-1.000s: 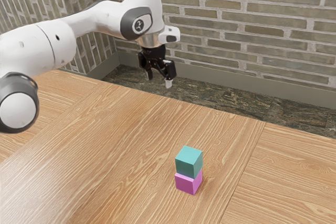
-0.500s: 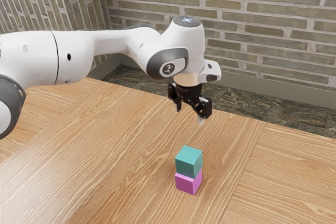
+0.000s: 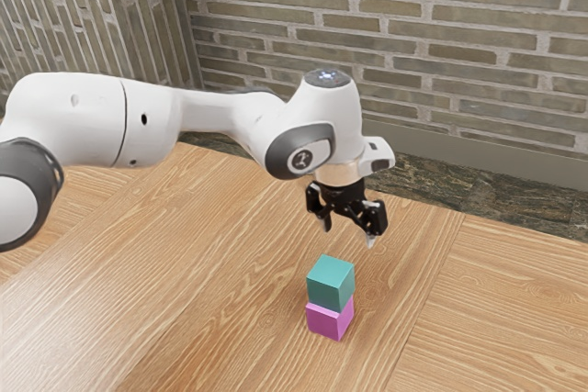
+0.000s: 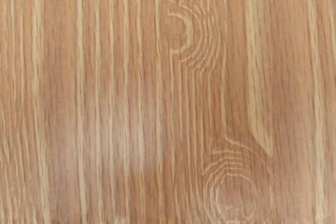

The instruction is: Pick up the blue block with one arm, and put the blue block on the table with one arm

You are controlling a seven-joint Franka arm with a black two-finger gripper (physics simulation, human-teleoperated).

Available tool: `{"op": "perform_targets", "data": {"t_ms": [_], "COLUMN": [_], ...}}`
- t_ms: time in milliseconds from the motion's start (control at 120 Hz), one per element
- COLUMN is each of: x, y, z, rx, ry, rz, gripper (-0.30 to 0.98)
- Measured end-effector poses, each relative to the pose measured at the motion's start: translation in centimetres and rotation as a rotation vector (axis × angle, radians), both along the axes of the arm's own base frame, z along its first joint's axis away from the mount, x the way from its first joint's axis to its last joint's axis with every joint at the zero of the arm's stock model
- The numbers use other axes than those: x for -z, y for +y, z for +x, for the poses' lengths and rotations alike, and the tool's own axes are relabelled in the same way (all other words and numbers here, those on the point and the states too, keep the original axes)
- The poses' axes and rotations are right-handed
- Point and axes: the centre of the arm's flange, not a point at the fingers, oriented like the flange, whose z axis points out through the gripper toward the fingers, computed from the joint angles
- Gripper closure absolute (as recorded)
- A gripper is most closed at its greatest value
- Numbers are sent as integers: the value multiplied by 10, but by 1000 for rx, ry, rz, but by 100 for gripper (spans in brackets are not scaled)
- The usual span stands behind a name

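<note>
The blue block (image 3: 331,283) sits on the pink block (image 3: 329,319), ungrasped. The gripper (image 3: 347,232) hangs higher than both, perhaps a little to one side, fingers spread and empty. Lining up, grasping, lifting and setting it on the table (image 3: 211,273) all remain.

The exterior view's left edge crops the arm (image 3: 87,121); the blue block (image 3: 330,284) partly hides the pink block (image 3: 326,321) beneath.
</note>
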Motion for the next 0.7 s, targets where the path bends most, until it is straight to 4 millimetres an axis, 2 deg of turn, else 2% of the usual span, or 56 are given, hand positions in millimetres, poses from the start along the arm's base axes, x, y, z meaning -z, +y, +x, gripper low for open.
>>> {"op": "perform_targets", "data": {"t_ms": [67, 175, 550, 592, 700], "x": [2, 4, 8, 3, -28], "y": [-3, -2, -2, -3, -15], "z": [-14, -22, -34, -36, -47], "rx": [0, -14, -40, -39, -22], "ry": [5, 6, -7, -16, -64], "rz": [11, 17, 25, 25, 26], "gripper": [2, 2, 2, 2, 2]}}
